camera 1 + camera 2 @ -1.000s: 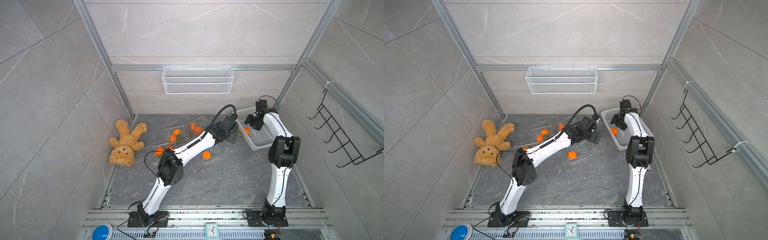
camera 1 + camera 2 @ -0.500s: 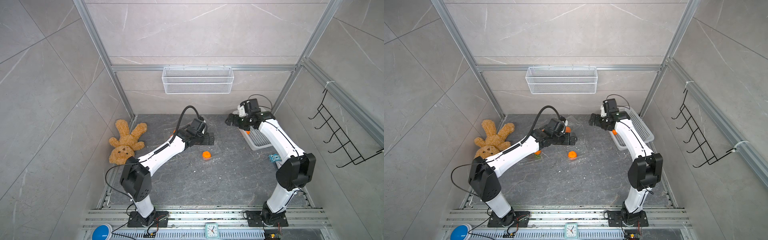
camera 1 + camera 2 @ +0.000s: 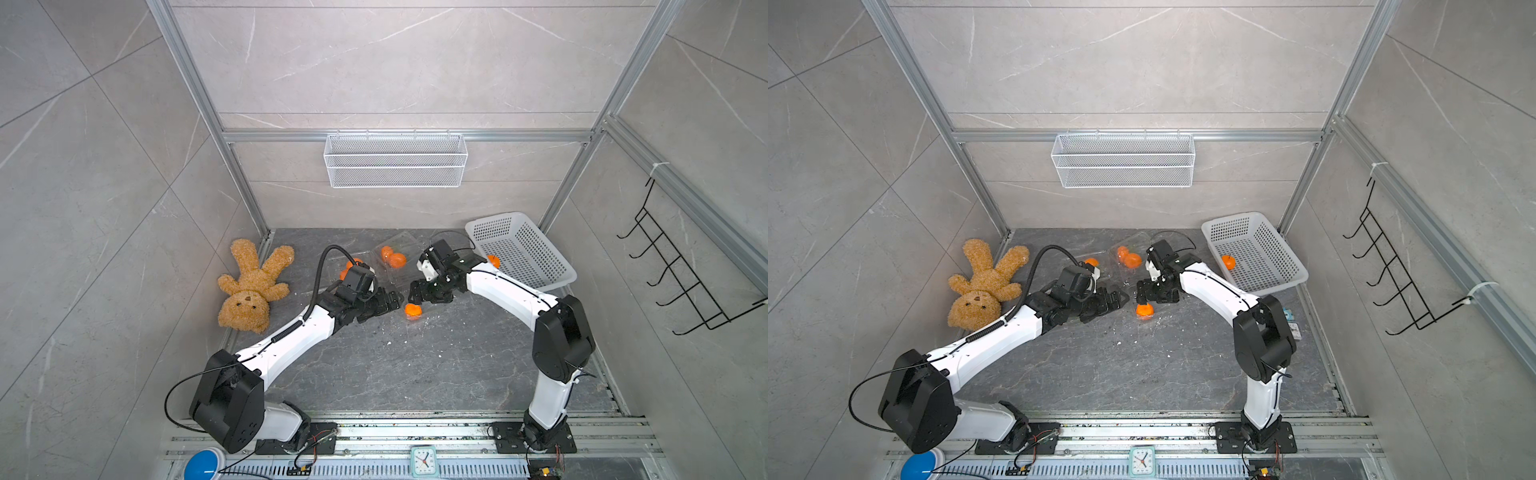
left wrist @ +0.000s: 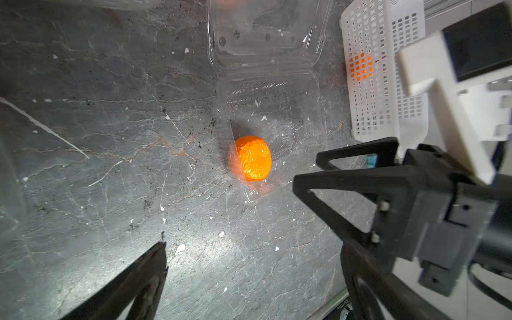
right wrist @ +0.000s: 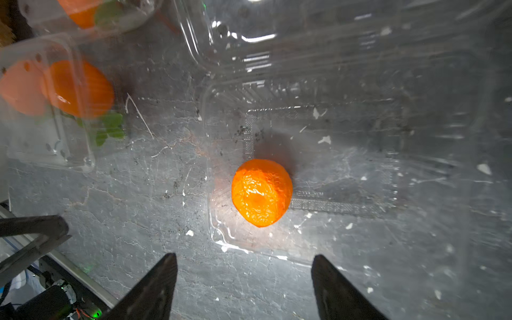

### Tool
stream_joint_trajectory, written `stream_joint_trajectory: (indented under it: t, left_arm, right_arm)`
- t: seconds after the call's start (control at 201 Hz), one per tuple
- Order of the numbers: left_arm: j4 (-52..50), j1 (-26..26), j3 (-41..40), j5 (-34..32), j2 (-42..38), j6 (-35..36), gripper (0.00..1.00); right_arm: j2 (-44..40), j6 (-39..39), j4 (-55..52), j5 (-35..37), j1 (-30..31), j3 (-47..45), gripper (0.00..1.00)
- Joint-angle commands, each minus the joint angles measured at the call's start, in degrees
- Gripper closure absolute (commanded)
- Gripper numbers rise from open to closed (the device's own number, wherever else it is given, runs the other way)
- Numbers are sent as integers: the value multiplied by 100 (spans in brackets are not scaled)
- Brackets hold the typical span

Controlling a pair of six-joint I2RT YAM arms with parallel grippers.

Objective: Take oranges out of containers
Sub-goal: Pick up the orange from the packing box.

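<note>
Near the middle of the grey floor, we see one orange (image 5: 261,192) lying in a corner of an open clear container (image 5: 388,124). Our right gripper (image 5: 243,266) hangs close over it, fingers apart and empty. Our left gripper (image 3: 395,301) faces the same orange from the opposite side, fingers spread wide, holding nothing. A second orange (image 3: 493,261) sits in the white basket (image 3: 540,249); a pair of oranges (image 3: 397,259) lies in the rear container (image 3: 405,243).
</note>
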Motion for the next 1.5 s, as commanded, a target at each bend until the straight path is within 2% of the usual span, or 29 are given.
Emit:
stream_joint_trajectory:
  t: [0.0, 0.155, 0.464, 0.738, 0.912, 1.042, 1.187, 1.496]
  left_arm:
    - [566, 40, -147, 180, -175, -375, 0]
    - [869, 40, -375, 247, -90, -513, 0]
    - [792, 54, -184, 182, 193, -433, 0]
    - [757, 65, 113, 242, 494, -328, 0]
    - [765, 84, 260, 327, 688, -318, 0]
    - [799, 84, 310, 374, 733, -327, 0]
    - [811, 97, 310, 359, 679, -353, 0]
    - [631, 93, 667, 339, 527, -111, 0]
  right_arm:
    - [353, -43, -9, 86, 34, -21, 23]
    - [708, -152, -110, 220, 126, 234, 26]
    - [1158, -212, -170, 380, 175, 447, 29]
    - [1346, -303, -657, 1175, 199, 784, 37]
    - [1480, -331, -830, 1393, 198, 880, 41]
    - [1523, -289, -805, 1399, 198, 869, 46]
    - [1440, -287, -810, 1350, 190, 981, 46]
    - [1034, -296, -1226, 1078, -111, 1829, 46]
